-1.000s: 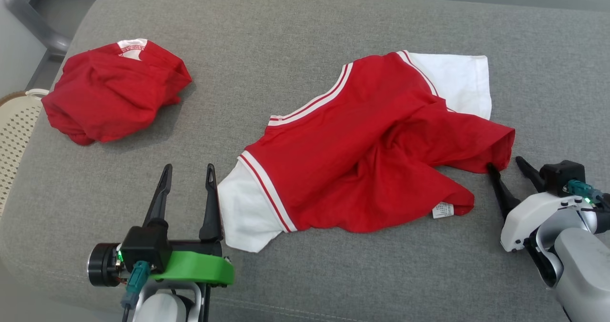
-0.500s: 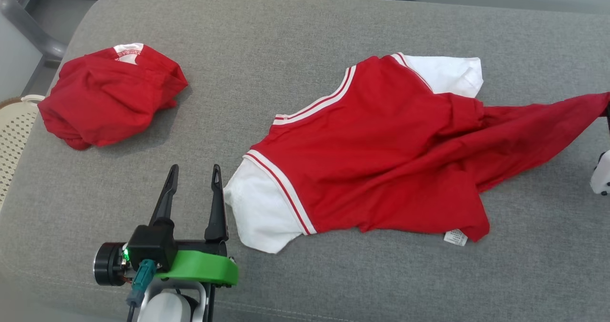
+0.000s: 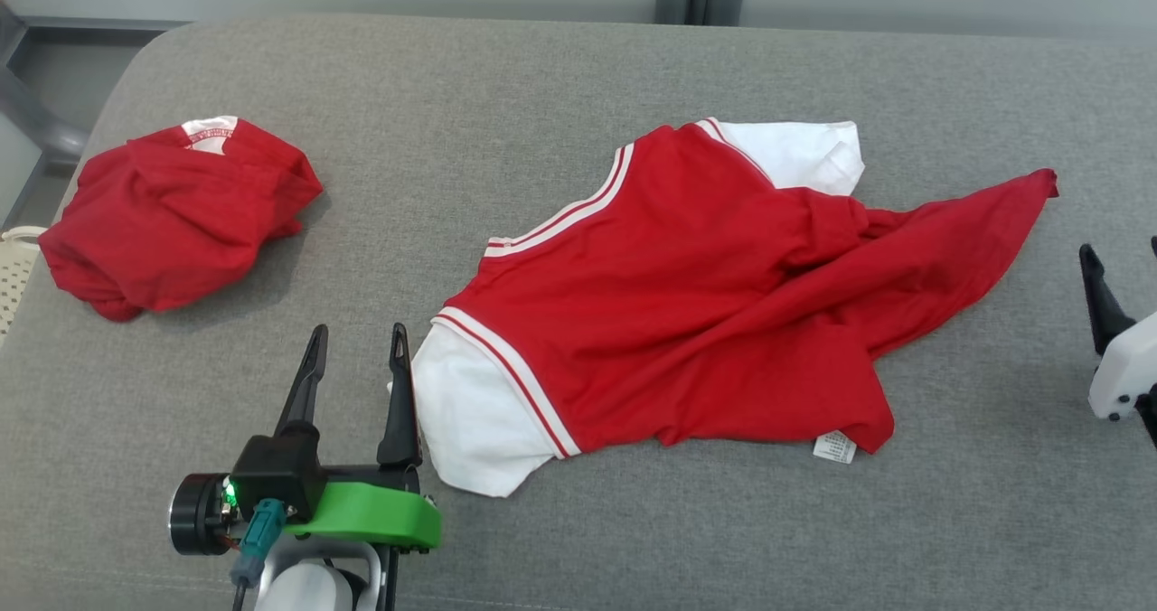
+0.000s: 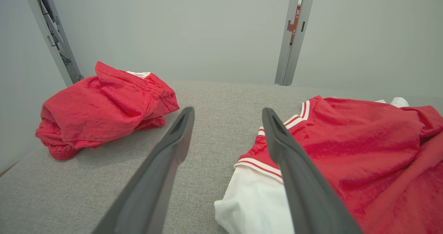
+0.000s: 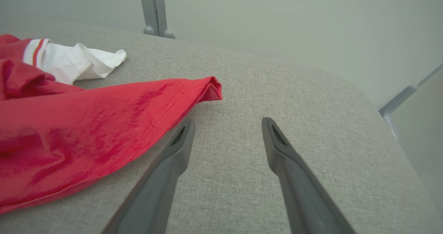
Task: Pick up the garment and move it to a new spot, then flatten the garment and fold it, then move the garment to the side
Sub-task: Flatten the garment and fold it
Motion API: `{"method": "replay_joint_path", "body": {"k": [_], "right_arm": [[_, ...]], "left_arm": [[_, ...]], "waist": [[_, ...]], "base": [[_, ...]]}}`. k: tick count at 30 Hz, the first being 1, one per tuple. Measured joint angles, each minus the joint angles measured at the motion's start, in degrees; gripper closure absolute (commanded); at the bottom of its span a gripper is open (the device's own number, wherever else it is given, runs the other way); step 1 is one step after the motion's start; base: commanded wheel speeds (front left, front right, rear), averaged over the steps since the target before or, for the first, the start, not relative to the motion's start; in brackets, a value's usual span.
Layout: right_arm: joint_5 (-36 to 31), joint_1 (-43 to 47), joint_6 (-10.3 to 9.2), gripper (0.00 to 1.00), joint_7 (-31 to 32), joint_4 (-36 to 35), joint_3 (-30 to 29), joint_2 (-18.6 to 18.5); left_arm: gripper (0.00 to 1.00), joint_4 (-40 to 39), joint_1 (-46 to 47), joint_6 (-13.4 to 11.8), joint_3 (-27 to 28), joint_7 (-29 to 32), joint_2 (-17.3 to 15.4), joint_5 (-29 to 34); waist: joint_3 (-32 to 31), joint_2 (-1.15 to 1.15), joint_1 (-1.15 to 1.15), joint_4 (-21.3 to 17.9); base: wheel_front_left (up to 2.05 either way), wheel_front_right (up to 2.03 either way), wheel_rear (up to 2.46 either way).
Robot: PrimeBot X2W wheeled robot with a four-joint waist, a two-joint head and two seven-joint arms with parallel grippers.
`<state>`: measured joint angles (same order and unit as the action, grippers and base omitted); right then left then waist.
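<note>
Right end effector (image 5: 228,122) spread wide, empty, just beside the pointed hem corner (image 5: 207,88) of the red fabric T-shirt with white sleeves and striped trim (image 3: 687,322); shirt lies rumpled mid-way across the grey upholstered cushion (image 3: 542,78); left end effector (image 3: 359,329) likewise released, just beside the near white sleeve (image 3: 470,421). Flattening in hand, by my reading: pinch the bunched hem near the label (image 3: 833,448) low, draw outward, keep sleeve side anchored; crumpled red garment (image 3: 172,218) well apart, best left alone.
</note>
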<state>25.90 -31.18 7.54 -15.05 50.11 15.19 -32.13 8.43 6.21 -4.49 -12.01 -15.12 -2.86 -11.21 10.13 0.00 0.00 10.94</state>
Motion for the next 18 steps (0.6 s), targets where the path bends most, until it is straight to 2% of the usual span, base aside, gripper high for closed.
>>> {"method": "replay_joint_path", "body": {"k": [8,18], "right_arm": [[-0.9,7.9,0.0,0.0,0.0,-6.3,-1.2,2.4],[-0.3,12.7,0.0,0.0,0.0,-18.3,4.5,9.5]], "left_arm": [[0.0,0.2,-0.4,0.5,0.8,0.0,0.0,0.1],[0.0,0.2,-0.4,0.8,1.1,0.0,0.0,0.2]], "waist": [[-1.9,0.0,0.0,-2.6],[-1.7,0.0,0.0,-2.5]], "base": [[0.0,0.0,0.0],[0.0,0.0,0.0]]}}
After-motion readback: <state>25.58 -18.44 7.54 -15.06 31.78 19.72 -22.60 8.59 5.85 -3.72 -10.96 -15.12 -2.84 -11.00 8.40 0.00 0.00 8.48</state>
